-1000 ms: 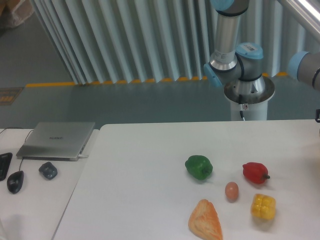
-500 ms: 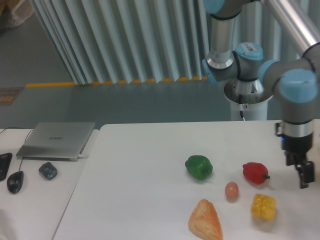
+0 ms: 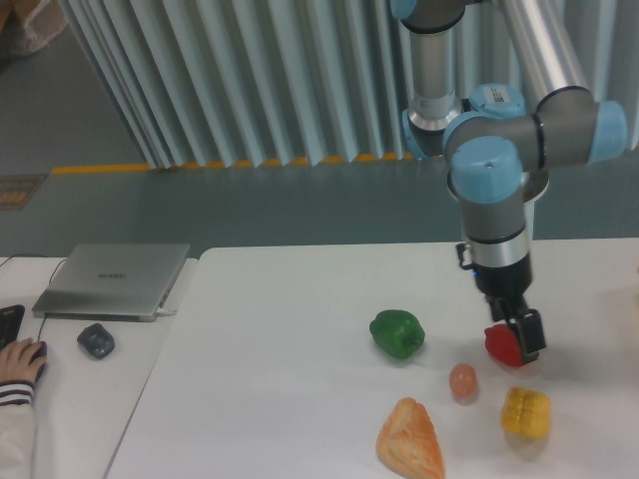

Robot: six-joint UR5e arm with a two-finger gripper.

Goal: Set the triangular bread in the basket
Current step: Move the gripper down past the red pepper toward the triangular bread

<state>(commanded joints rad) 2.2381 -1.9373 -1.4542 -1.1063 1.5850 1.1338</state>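
Observation:
The triangular bread (image 3: pixel 409 440), a golden-orange wedge with a paler top, lies flat at the table's front edge. My gripper (image 3: pixel 519 332) hangs high to the right of and behind it, over the red pepper (image 3: pixel 502 346), and partly covers that pepper. Its two dark fingers look apart, so it reads as open, with nothing held. No basket is in view.
A green pepper (image 3: pixel 397 333), a small tan egg (image 3: pixel 462 381) and a yellow pepper (image 3: pixel 525 411) sit around the bread on the white table (image 3: pixel 280 329). On the side desk to the left are a laptop (image 3: pixel 113 279), a grey mouse (image 3: pixel 96 340) and a person's hand (image 3: pixel 20 361).
The arm has swung in from the right edge and its gripper has moved left to the red pepper. A person's hand has come in at the lower left. The food items have not moved.

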